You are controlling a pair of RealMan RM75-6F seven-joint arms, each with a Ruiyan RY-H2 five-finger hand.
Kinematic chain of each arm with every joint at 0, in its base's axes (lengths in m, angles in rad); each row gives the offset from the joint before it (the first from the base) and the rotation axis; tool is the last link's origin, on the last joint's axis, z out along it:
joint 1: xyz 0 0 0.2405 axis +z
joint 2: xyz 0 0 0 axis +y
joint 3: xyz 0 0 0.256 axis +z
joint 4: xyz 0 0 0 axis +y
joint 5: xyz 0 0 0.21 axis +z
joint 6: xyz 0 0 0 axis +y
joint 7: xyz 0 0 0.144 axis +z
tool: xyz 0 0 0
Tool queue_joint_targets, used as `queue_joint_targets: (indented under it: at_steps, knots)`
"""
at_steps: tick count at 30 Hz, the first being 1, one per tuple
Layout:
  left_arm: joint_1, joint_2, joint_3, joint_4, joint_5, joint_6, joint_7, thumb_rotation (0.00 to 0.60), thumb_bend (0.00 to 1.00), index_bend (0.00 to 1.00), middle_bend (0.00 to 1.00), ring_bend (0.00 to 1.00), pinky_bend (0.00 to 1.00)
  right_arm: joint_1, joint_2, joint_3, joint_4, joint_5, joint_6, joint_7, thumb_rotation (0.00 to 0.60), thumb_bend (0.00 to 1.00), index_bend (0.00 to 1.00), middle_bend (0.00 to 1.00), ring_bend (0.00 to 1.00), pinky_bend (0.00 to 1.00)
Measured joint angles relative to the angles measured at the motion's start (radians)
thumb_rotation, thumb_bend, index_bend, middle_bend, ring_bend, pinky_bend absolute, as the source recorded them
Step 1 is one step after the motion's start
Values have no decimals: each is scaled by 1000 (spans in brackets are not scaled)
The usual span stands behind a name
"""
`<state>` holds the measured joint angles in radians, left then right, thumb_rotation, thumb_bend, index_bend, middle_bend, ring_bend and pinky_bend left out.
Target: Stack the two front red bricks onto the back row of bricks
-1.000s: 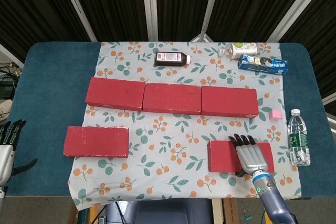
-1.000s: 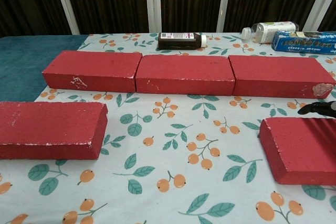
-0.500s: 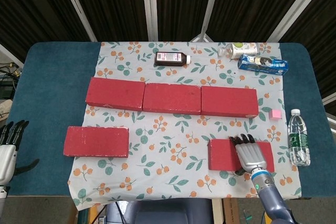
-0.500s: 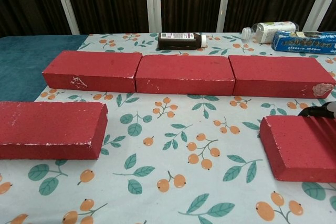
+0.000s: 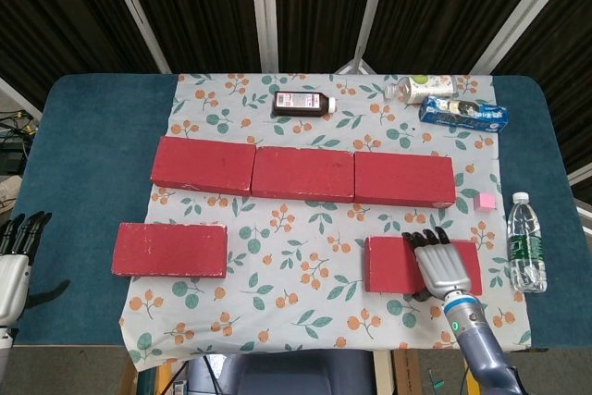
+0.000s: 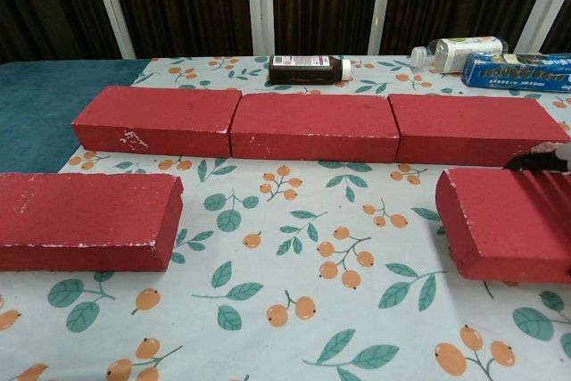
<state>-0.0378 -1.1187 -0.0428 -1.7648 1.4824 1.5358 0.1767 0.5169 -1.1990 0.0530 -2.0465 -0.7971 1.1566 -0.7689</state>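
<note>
Dark slatted backdrop with pale uprights behind a teal table (image 5: pixel 92 127), its middle covered by a white cloth (image 5: pixel 305 228) printed with orange berries and green leaves; right robot hand (image 5: pixel 441 264) lies palm-down over the front right brick (image 5: pixel 398 265), dark fingers (image 5: pixel 424 239) curled over the far long edge, evidently gripping it, and in the chest view the near edge of that brick seems lifted off the cloth, though the thumb's hold underneath is hidden. Judgement: step in hand is lifting this brick toward the back row of bricks (image 5: pixel 303 173); best raised level and clear of the row's front face, then set down flat and square on the rightmost block, since a coarse, heavy slab held from one side may tip or slip. Left robot hand (image 5: pixel 14 265) waits at the table's left edge, fingers apart, holding nothing. Front left brick (image 5: pixel 170 249) lies untouched on the cloth. All bricks: flat rectangular blocks, matte red, gritty, pale chips at edges. Beyond the row: brown bottle (image 5: pixel 302 104) on its side, clear bottle (image 5: pixel 425 89) on its side, glossy blue packet (image 5: pixel 462 114). Right: small pink cube (image 5: pixel 484 201), clear water bottle (image 5: pixel 525 242) lying flat
</note>
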Motion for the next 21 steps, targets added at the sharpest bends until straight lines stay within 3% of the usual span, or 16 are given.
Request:
queue_joint_targets:
  at_steps: [8,11,16,21]
  knots:
    - [-8,-43,-28,49,-5,23,-4,600,0,72,62,0,46,108,148,120,-104,128,-8,-40,600,25,469,331,107,0]
    - [-12,-56,-35,57,-22,18,14,600,0,72,63,0,46,185,172,164,-116,252,-26,-81,600,24,468,331,107,0]
    - [-20,-71,-46,68,-47,8,40,600,0,72,63,0,46,364,185,231,-83,549,-63,-165,600,25,470,331,107,0]
    - [-27,-85,-59,78,-79,-1,69,600,0,72,63,0,46,573,146,296,50,833,-108,-235,600,25,470,331,107,0]
